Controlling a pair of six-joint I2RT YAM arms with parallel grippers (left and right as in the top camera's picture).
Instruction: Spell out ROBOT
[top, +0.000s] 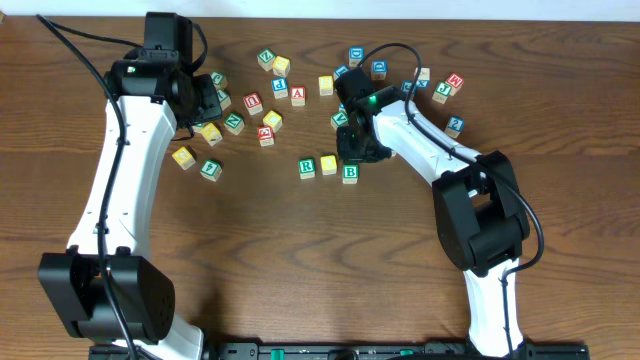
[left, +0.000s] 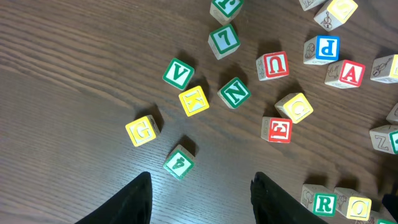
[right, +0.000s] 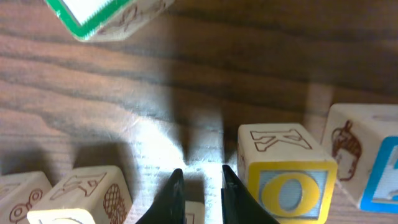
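- Left gripper (left: 200, 185): the fingers stand moderately apart with only bare table (left: 74, 74) between them. Nothing is held.
- A green-framed cube (left: 179, 163) lies just ahead of the left gripper's gap, apart from both fingers. A yellow G cube (left: 142, 130) lies near it on the table.
- Right gripper (right: 202, 171): the fingers stand narrow, almost together. Wood grain shows through the slit at the tips, and no cube sits between the tips.
- In the overhead view the right gripper hangs over the right end of the letter row, near the middle of the table.
- Letter row, left to right in the overhead view: R cube (top: 307, 167), yellow cube (top: 328, 165), B cube (top: 350, 174).
- The R cube and the yellow cube sit side by side. The B cube sits just beside the yellow cube and slightly nearer the front edge.
- O cube (right: 289, 186): it shows a yellow-framed face, stands upright, and is just right of the right gripper's fingers, apart from them.
- A blue-framed cube (right: 379, 174) stands just beside the O cube; its letter is cut off.
- The blue-framed T cannot be read in any view.
- Loose cubes, among them a red-lettered A cube (top: 297, 95), lie scattered toward the far edge.
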